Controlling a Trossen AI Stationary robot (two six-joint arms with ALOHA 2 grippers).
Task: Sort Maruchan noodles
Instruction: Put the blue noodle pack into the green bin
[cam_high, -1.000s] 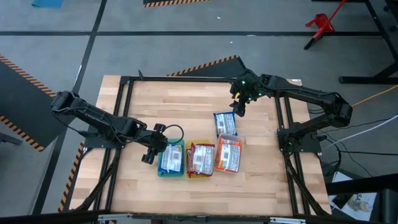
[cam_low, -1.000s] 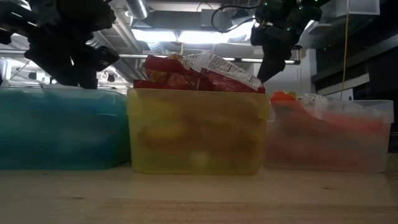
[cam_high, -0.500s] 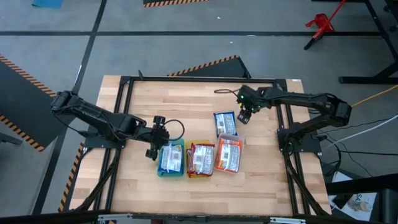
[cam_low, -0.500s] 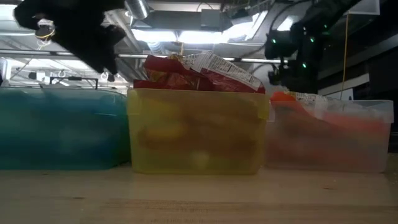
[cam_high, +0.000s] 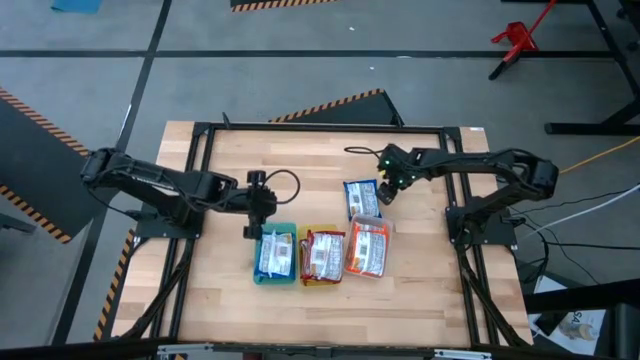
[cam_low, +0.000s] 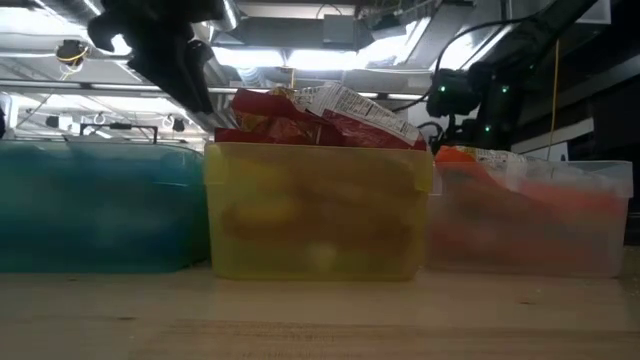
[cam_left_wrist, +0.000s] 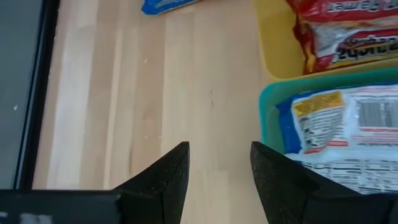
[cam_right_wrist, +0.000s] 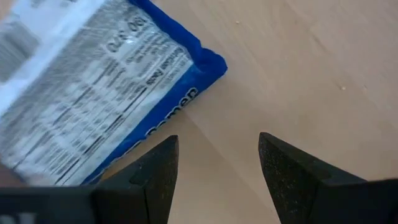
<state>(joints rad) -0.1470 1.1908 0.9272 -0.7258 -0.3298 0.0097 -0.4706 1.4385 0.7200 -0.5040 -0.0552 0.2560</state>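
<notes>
Sitting nearest the front edge of the surface (cam_high: 210, 300): three trays in a row. Teal tray (cam_high: 274, 254) w/ blue-white noodle packets (cam_high: 273, 252), yellow tray (cam_high: 322, 257) w/ red packets (cam_high: 321, 254) piled above its rim, clear tray (cam_high: 367, 249) w/ orange packets (cam_high: 368, 246). Low view shows same order, teal (cam_low: 100, 205), yellow (cam_low: 318, 210), clear (cam_low: 530, 215).

Left gripper (cam_high: 253, 222) hangs just behind the teal tray's far-left corner, fingers (cam_left_wrist: 163, 180) apart, nothing between them, bare wood below; tray corner w/ blue packet just beside it in wrist view.

One loose blue packet (cam_high: 361, 197) lies flat on the wood, just behind the clear tray, touching or nearly touching its far rim, can't tell which.

Right gripper (cam_high: 388, 186) just beside that loose packet's far-right corner, fingers (cam_right_wrist: 155, 177) apart and empty; packet corner (cam_right_wrist: 93, 93) sits ahead of them, not between.
</notes>
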